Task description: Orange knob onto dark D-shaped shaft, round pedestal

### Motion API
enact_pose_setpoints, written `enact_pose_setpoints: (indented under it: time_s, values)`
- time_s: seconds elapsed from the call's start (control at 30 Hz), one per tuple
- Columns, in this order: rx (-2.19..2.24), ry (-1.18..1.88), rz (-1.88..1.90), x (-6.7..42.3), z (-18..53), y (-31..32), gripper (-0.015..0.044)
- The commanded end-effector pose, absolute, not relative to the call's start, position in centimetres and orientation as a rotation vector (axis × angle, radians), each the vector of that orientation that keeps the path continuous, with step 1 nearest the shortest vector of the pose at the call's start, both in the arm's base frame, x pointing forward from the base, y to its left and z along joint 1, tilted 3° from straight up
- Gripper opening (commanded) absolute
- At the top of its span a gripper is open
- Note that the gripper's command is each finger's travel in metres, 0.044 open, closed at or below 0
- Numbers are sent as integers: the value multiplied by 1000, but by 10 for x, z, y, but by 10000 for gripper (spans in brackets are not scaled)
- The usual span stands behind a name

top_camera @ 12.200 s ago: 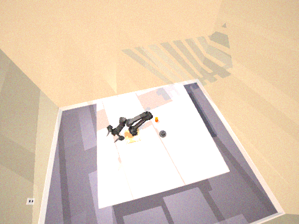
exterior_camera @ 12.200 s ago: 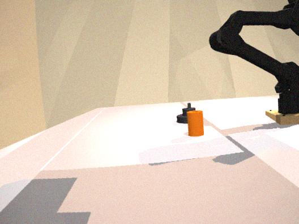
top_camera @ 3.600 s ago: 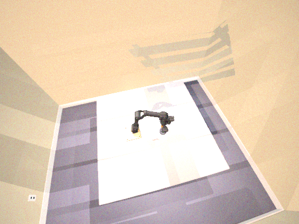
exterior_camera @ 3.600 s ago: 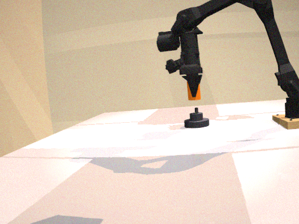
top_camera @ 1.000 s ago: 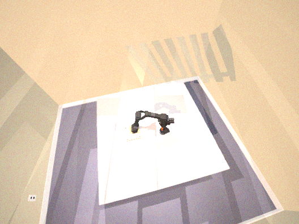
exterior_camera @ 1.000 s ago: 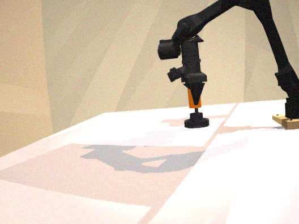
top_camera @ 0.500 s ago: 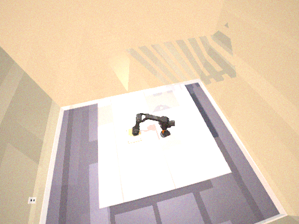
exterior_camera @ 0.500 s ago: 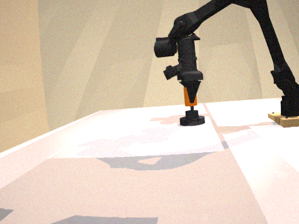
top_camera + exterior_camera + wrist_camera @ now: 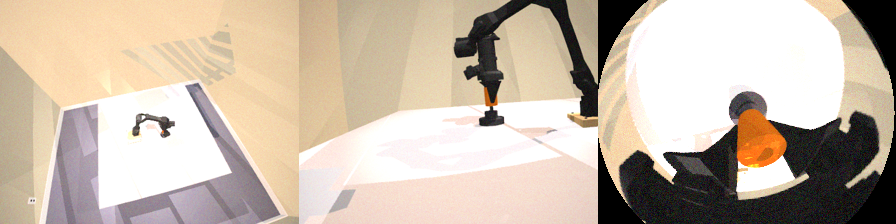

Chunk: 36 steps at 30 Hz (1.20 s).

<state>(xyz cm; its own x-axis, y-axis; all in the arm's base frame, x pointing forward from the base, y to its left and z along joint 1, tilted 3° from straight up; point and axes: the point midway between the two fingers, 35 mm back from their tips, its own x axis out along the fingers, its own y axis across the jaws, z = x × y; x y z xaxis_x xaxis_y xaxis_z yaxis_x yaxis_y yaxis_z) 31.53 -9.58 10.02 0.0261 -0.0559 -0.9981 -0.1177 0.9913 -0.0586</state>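
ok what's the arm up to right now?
The single arm's tool is shut on the orange knob and holds it upright directly over the round pedestal. In the exterior view a short stretch of the dark shaft shows between the knob's bottom edge and the pedestal, so the knob is not pushed all the way down. Whether the flats line up cannot be told from these views.

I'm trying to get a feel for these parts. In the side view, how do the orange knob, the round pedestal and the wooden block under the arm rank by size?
1. Wooden block, though cut off by the frame edge.
2. Round pedestal.
3. Orange knob, partly hidden by the gripper.
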Motion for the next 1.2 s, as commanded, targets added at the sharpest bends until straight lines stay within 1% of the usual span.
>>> enact_pose_setpoints:
  time_s: [0.0,0.2,1.17]
  values:
    - [-162,1540,68,316,104,-96,0]
    - [-308,1533,209,319,104,-97,0]
    - [-308,1534,210,315,98,-96,0]
